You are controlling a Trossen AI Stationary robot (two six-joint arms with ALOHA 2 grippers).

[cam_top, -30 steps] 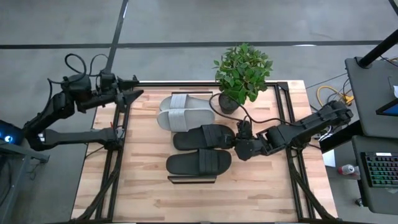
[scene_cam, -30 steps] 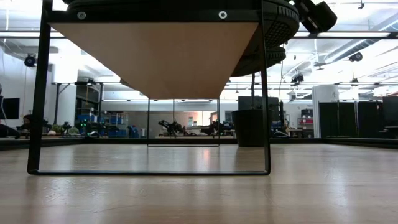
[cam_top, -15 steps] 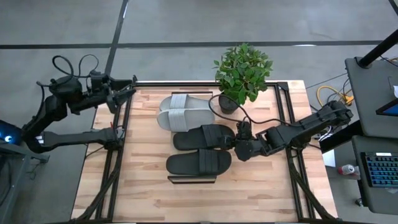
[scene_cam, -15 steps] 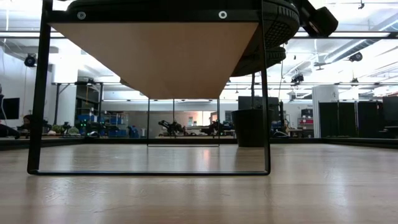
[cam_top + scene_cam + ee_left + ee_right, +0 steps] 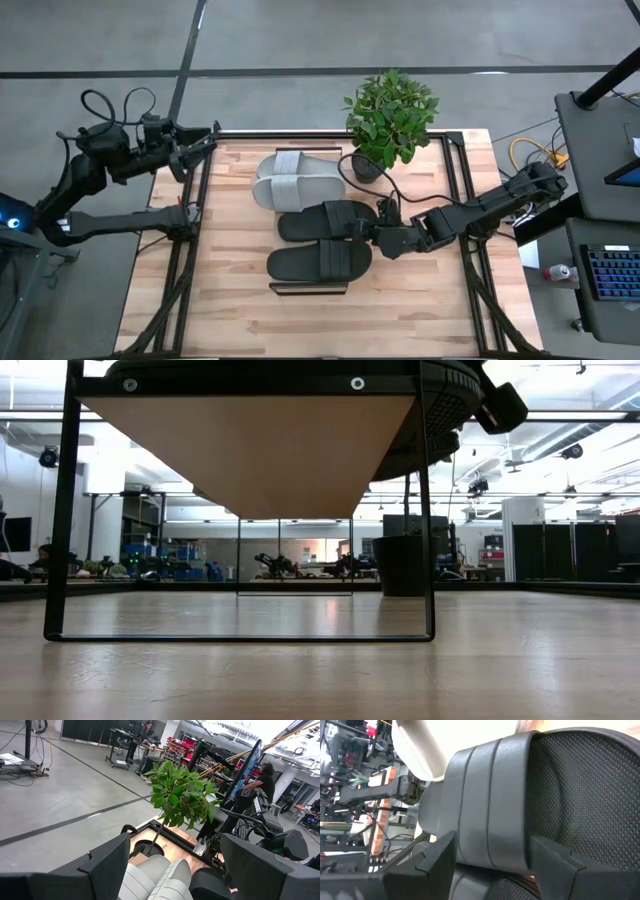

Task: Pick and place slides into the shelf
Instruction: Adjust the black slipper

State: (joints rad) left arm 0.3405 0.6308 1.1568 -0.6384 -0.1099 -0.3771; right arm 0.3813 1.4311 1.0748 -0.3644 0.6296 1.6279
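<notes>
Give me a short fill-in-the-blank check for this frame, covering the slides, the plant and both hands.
1. The pale grey pair lies nearer the ___ than the black pair does.
2. The right hand is at the toe end of a ___ slide.
3. The left hand waits over the table's far-left ___.
4. The slides rest on top of the ___.

Missing words: plant; black; corner; shelf

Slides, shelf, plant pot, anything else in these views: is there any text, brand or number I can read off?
None can be read.
Grey slides: no mark visible on straps or soles.
Black slides: plain textured surface in the right wrist view, no lettering.
Shelf: bare wood underside, no label.
Room behind the plant: any signs or screens are too small and blurred to read.
</notes>
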